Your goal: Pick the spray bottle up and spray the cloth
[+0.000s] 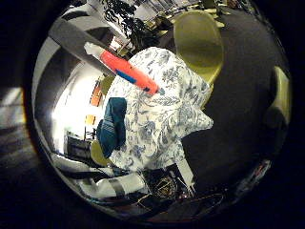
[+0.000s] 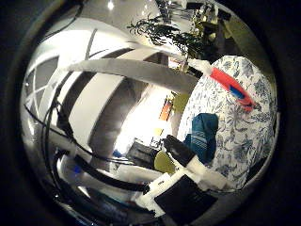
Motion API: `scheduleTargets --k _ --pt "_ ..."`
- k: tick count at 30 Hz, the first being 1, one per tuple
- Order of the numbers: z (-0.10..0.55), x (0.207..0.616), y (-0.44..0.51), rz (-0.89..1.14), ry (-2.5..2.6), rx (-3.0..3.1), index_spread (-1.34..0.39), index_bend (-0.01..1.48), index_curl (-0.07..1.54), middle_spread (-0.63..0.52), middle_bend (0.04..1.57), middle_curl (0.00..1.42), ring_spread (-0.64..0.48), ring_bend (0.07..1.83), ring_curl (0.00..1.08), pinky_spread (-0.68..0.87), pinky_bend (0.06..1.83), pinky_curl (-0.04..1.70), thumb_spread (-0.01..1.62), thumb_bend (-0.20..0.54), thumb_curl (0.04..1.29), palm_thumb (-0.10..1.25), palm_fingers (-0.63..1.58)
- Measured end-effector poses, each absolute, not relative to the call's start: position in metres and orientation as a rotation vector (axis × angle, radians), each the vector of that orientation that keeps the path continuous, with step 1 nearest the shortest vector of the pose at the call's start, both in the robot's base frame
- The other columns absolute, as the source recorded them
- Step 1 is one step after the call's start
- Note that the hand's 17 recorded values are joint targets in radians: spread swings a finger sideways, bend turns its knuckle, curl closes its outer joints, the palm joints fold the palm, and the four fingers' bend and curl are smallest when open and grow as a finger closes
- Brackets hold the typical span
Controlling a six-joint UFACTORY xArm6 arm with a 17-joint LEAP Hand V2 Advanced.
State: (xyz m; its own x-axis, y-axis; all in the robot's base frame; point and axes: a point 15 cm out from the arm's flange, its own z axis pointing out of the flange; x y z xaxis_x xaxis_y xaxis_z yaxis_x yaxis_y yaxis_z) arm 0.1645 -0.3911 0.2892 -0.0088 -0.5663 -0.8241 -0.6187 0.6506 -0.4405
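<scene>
Robot hand (image 2: pixel 188 176) well above the table (image 1: pixel 162 133), holding nothing; whether fingers lay straight or curled — could not tell; spray bottle (image 1: pixel 127 71) standing upright on the floral tablecloth, teal cloth (image 1: pixel 112 125) nearby; probably light, rigid, slippery plastic — best gripped mid-body.

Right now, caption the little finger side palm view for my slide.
Orange spray bottle standing on a floral tablecloth, teal cloth beside it, neither grasped.
</scene>
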Motion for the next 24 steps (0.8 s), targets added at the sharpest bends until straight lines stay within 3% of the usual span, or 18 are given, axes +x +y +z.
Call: scheduleTargets --k 7,24 --pt "0.253 0.198 -0.387 -0.034 1.658 -0.847 -0.15 0.15 0.25 0.18 0.29 0.34 0.26 0.31 0.25 0.42 0.42 0.3 0.97 -0.025 0.35 0.72 0.06" --pt "0.214 0.27 -0.38 -0.026 1.651 -0.779 -0.13 0.15 0.27 0.18 0.27 0.34 0.24 0.31 0.26 0.4 0.39 0.3 0.97 -0.026 0.34 0.72 0.09"
